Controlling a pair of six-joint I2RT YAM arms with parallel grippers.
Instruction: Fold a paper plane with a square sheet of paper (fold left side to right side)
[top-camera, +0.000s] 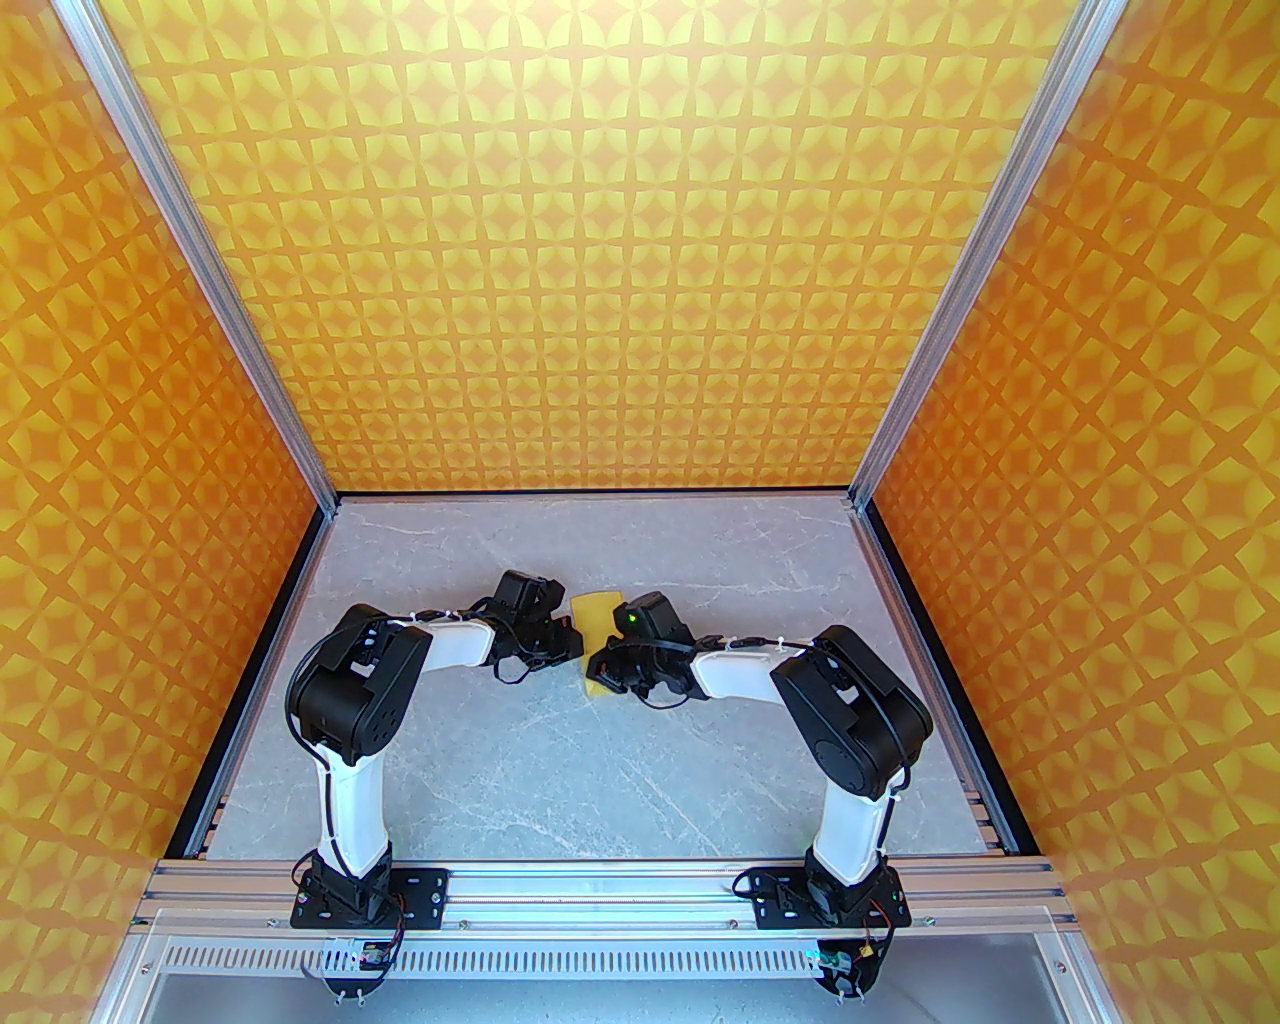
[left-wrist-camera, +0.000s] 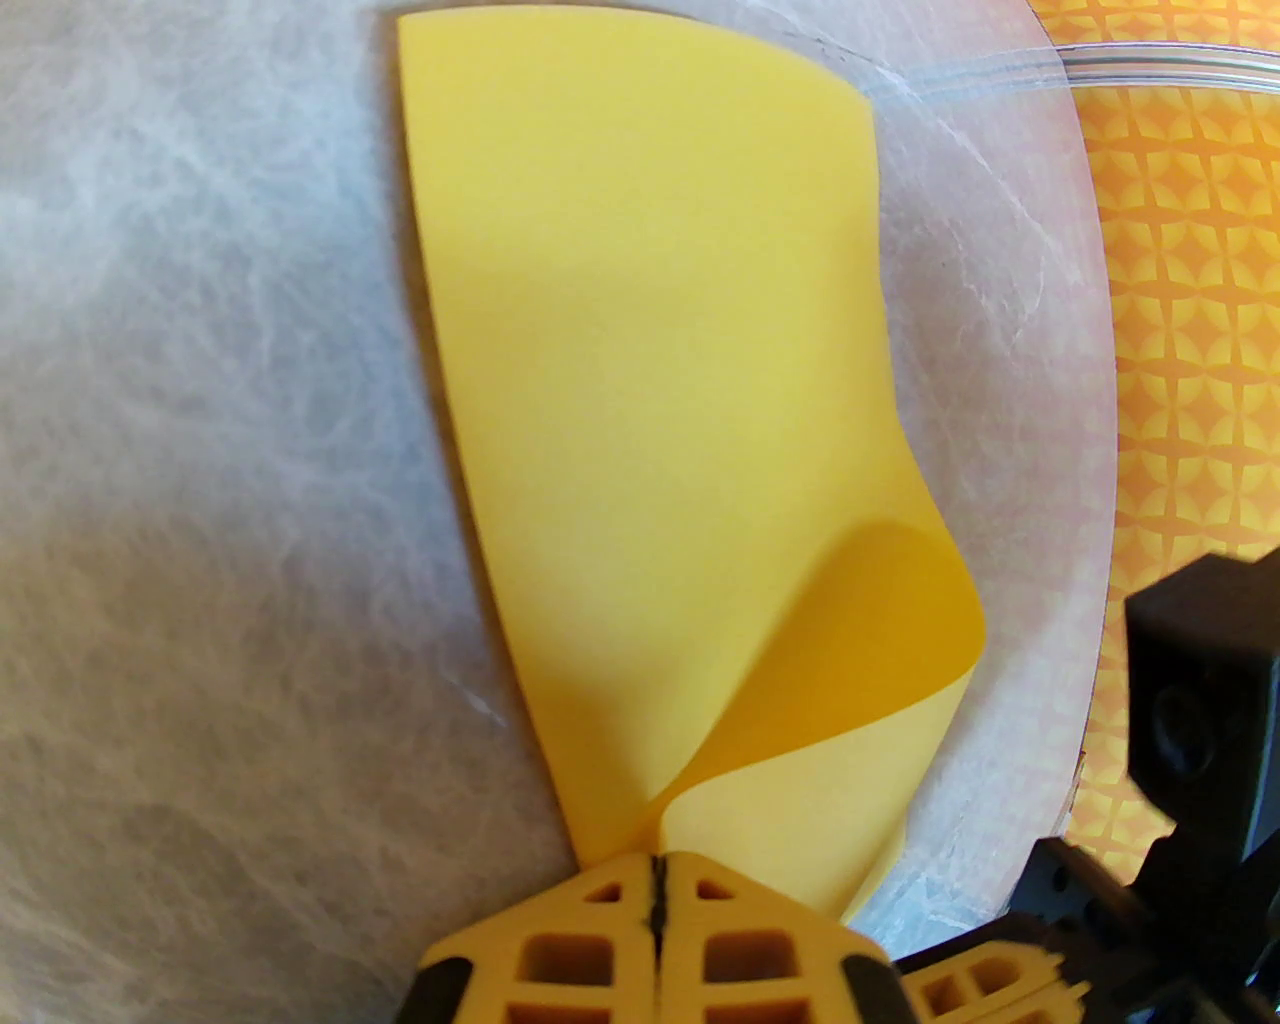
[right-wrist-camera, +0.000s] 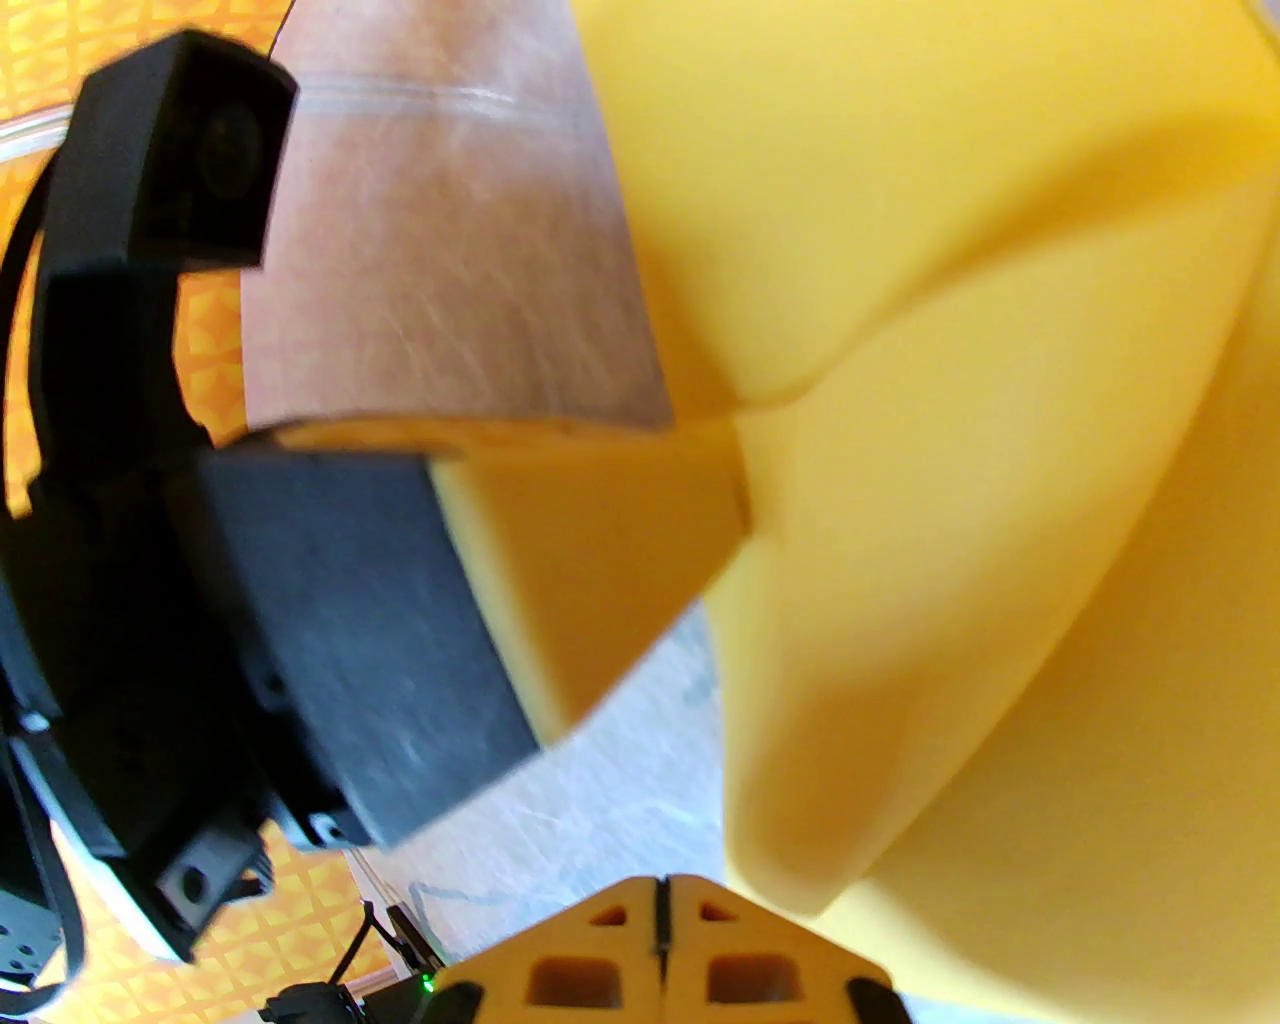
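Left claw (left-wrist-camera: 655, 875) is closed tight, jaws together on the left edge of the square sheet of paper (left-wrist-camera: 640, 350). The sheet spreads out from the tips: far part looks flat on the tabletop (left-wrist-camera: 200, 500), near right corner curls up and over. Right claw (right-wrist-camera: 662, 890) is also closed, right beside a lifted flap. That view's blurred, so I can't tell if it's nipping an edge or just touching. Risks as I see them: a single pinch partway along the edge lets the sheet pivot, so the edges land skewed and the left-to-right crease goes off-centre. The curl may get flattened into a stray crease. With two claws this close on thin paper, any opposing pull tears it or yanks it free. Nothing pins the far edge, so it'll probably slide on the tabletop.
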